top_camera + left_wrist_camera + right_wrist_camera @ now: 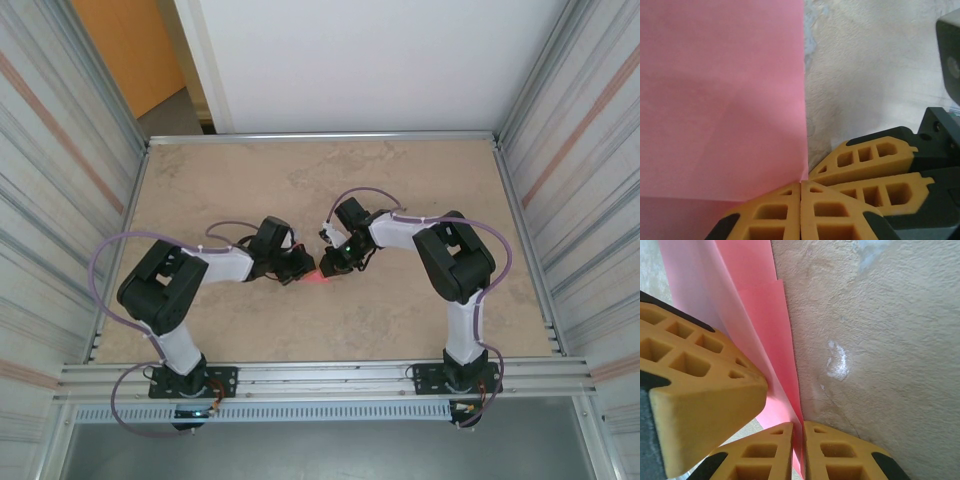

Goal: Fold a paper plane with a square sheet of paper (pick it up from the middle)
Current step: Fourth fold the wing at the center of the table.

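The square sheet of paper [318,277] is pink-red and sits mid-table between the two arms. In the left wrist view the sheet [720,100] covers the left half, its straight edge running down into my left gripper [801,184], whose jaws are pressed together on its corner. My right gripper [799,427] is shut on the paper [765,315], with a thin pink layer caught between its jaws and overlapping folded layers above. The two grippers [303,266] [328,262] nearly touch. The right gripper's fingers [875,167] show beside the left's, and a left finger [700,385] crowds the right wrist view.
The beige mottled table [400,180] is flanked by striped curtains on the left [60,150] and right [580,130]. An aluminium rail [320,378] runs along the near edge. A white smear [837,360] marks the tabletop beside the paper.
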Controlling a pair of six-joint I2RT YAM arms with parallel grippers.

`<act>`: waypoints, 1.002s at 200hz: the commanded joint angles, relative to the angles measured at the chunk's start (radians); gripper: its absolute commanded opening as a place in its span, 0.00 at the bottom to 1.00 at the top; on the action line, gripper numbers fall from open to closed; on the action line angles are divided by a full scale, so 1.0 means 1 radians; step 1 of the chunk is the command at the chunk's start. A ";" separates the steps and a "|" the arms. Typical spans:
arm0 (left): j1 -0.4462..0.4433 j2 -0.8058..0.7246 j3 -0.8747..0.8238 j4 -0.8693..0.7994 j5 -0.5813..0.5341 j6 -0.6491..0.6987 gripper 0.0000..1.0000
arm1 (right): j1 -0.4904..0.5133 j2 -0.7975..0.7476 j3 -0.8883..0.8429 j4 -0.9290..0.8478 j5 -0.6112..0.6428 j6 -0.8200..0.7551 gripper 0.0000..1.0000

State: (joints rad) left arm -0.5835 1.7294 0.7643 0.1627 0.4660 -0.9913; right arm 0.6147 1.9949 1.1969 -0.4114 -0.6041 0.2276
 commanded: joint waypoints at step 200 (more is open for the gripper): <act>-0.005 0.042 -0.025 -0.060 -0.072 -0.018 0.07 | 0.012 -0.100 -0.010 0.000 -0.024 0.121 0.18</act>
State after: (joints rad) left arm -0.5846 1.7432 0.7544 0.1547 0.4252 -1.0039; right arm 0.6041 1.9022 1.1641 -0.3893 -0.6033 0.3363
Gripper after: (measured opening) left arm 0.070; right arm 0.231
